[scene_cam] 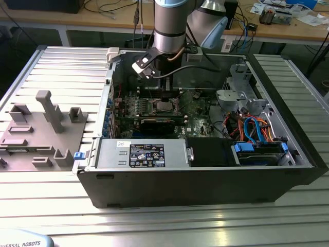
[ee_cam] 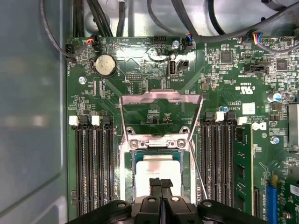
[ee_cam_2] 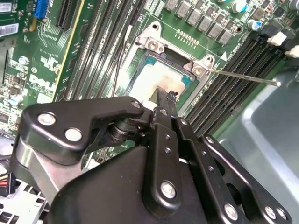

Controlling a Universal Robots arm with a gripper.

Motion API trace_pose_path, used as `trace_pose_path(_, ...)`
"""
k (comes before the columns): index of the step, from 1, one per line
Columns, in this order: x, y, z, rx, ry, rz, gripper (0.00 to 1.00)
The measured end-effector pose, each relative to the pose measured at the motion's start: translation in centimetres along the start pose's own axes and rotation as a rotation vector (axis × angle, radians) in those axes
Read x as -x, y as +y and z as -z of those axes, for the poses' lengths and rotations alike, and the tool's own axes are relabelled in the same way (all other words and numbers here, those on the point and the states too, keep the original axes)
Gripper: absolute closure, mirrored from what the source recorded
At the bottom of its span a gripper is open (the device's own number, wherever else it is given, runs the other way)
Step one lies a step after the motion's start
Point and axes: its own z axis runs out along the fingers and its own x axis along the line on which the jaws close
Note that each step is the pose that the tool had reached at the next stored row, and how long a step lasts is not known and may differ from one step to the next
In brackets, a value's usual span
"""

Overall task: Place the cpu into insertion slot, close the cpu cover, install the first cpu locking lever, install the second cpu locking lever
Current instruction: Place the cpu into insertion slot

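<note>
Computer case (scene_cam: 205, 185) of dark metal lies open on a ribbed metal table (scene_cam: 154, 221). Inside it sit a green circuit board (scene_cam: 198, 110) and a bunch of orange and blue wires (scene_cam: 252, 126).

In the middle of the board is the insertion slot (ee_cam: 126, 172), a square socket with a shiny metal rim. The cpu (ee_cam: 158, 167) lies flat inside the slot. Its top is square, smooth, plain and silver-grey.

The gripper (ee_cam: 161, 183) hangs right over the slot. It is black with round screws, and its two thin fingertips are pressed together with nothing between them. The tips are down at the cpu's top, but I cannot tell if they touch it.

The cpu cover (ee_cam: 161, 97) is a thin silvery frame with a square hole in its middle. It is flipped open, away from the slot, and is joined to the slot's edge.

A thin, straight metal lever (ee_cam_2: 243, 76) sticks out from one corner of the slot. Long black memory slots (ee_cam: 93, 163) run along both sides of the slot. A round silver battery (ee_cam: 105, 65) sits past the open cover, farther from the slot.
</note>
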Motion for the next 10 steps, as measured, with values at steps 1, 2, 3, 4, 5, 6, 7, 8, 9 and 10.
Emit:
trace_pose_path(1,0.0,0.0,0.11,0.0,0.0,0.0,0.89)
trace_pose_path(2,0.01,0.01,0.17,0.0,-0.0001,0.0,0.89)
trace_pose_path(3,0.0,0.01,0.2,0.0,0.0001,0.0,0.89)
trace_pose_path(4,0.01,0.02,0.23,0.0001,0.0001,0.0,0.89)
trace_pose_path(5,0.0,0.02,0.25,0.0001,0.0002,0.0,0.89)
trace_pose_path(6,0.01,0.02,0.27,0.0001,0.0002,0.0,0.89)
trace_pose_path(7,0.01,0.02,0.29,0.0001,0.0,0.0,0.89)
trace_pose_path(8,0.01,0.02,0.31,0.0001,0.0,0.0,0.89)
trace_pose_path(9,0.01,0.02,0.33,0.0,0.0,0.0,0.89)
trace_pose_path(10,0.01,0.03,0.38,-0.0001,-0.0001,0.0,0.89)
